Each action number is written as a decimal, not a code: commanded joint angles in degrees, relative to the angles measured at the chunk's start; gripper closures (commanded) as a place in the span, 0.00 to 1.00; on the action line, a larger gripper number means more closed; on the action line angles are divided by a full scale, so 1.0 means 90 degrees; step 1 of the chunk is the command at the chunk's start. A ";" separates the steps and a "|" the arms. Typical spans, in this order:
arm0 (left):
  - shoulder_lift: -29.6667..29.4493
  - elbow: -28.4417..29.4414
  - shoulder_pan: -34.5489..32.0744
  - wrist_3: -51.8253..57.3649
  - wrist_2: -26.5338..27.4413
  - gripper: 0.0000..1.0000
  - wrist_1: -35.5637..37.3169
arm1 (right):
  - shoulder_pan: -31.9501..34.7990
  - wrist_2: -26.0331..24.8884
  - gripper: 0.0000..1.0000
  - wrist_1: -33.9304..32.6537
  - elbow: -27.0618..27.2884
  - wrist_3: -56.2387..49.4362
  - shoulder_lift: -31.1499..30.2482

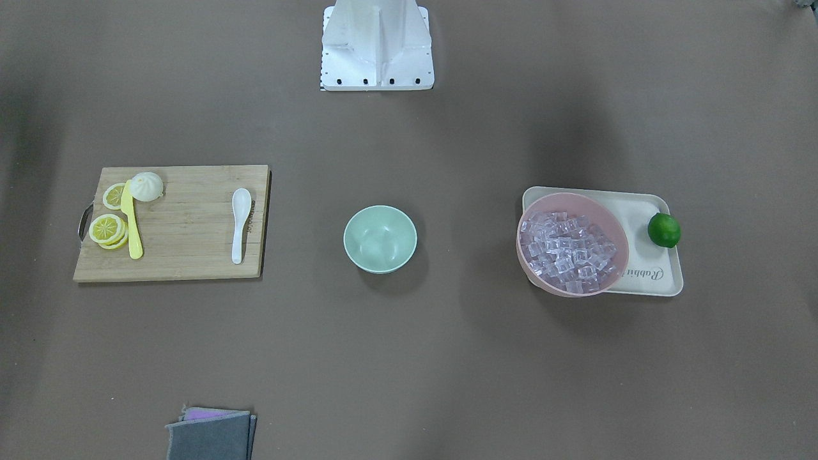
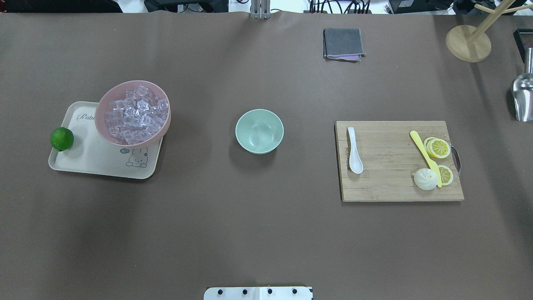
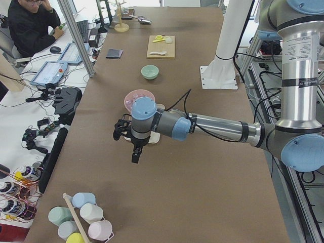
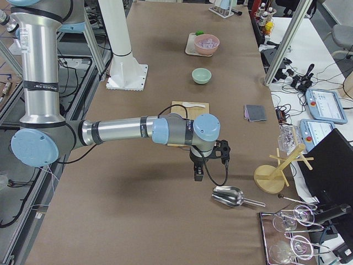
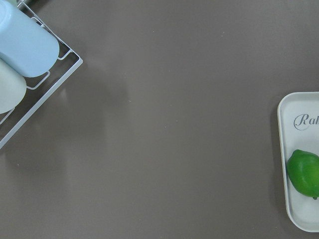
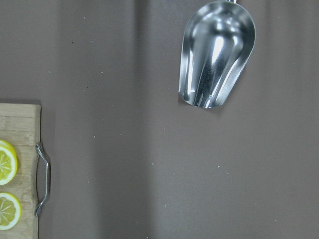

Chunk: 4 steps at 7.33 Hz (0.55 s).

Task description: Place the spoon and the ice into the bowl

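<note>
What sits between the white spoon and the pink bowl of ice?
The mint-green bowl, empty, stands alone between spoon and pink bowl; beyond the cutting board, the table there is bare. Overhead view shows it.

Bowl [image 2: 259, 131] well apart from board [image 2: 391, 185] and tray [image 2: 93, 163]; spoon [image 2: 354, 151] apart from knife [image 2: 425, 158].

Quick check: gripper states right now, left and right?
Left gripper: cannot be told; it shows only in the left side view.
Right gripper: cannot be told; it shows in the right side view.
</note>
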 commanded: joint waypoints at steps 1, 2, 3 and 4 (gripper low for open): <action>-0.0031 0.0021 0.0000 0.0000 0.0002 0.02 0.0010 | 0.0004 -0.0002 0.00 0.0000 0.0021 -0.0002 0.0000; -0.0031 0.0021 0.0000 -0.0010 0.0002 0.02 0.0019 | 0.0004 0.0008 0.00 0.0000 0.0050 -0.0002 0.0000; -0.0041 -0.0008 0.0000 -0.0010 0.0002 0.02 0.0010 | 0.0004 -0.0002 0.00 0.0000 0.0050 -0.0002 0.0000; -0.0041 0.0011 0.0000 0.0010 0.0002 0.02 -0.0010 | 0.0004 0.0008 0.00 0.0000 0.0040 -0.0012 -0.0010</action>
